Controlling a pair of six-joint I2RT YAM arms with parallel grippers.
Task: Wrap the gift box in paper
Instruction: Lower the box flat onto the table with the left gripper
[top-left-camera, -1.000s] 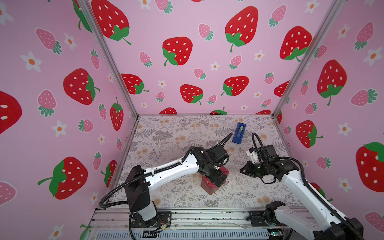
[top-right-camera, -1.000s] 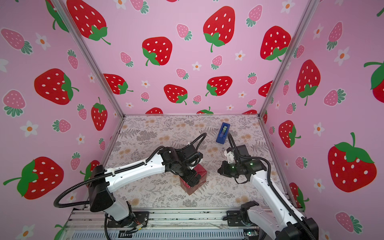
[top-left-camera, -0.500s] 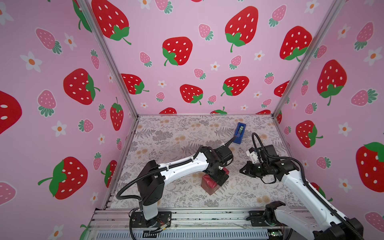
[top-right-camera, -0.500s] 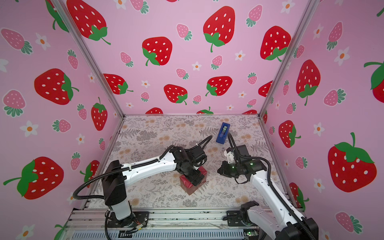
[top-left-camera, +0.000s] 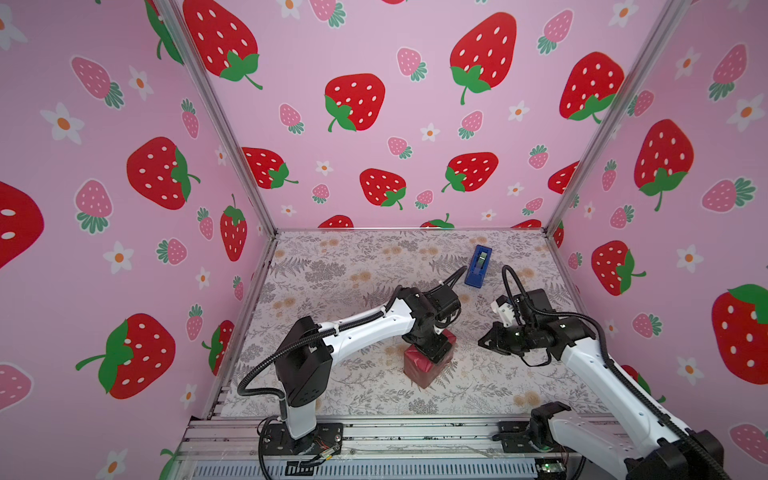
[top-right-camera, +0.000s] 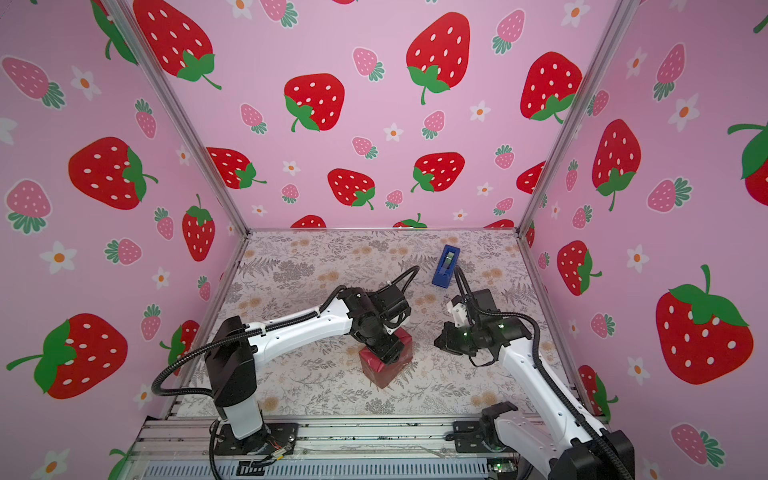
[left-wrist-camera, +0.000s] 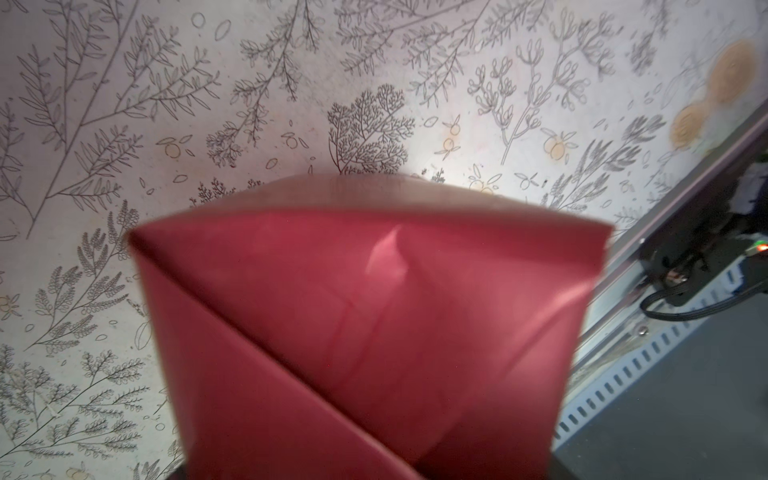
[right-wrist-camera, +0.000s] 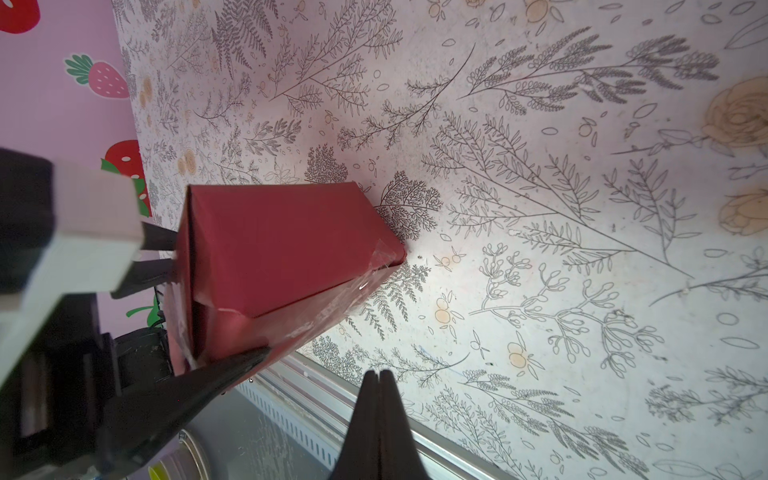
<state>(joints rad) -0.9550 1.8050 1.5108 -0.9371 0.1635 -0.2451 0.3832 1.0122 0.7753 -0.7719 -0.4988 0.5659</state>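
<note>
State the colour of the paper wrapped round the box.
Plain dark red paper, clearest in the right wrist view.

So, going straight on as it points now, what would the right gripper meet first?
Probably the taped corner of the dark red paper-wrapped gift box; depth is unclear, so the right gripper might slip past onto the floral tabletop.

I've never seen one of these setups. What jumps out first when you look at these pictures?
Pink walls covered in big red strawberries grab you first. In the middle of the table sits a gift box wrapped in dark red paper, the left gripper down over it and the right gripper shut beside it. A blue tape dispenser stands at the back right.
</note>
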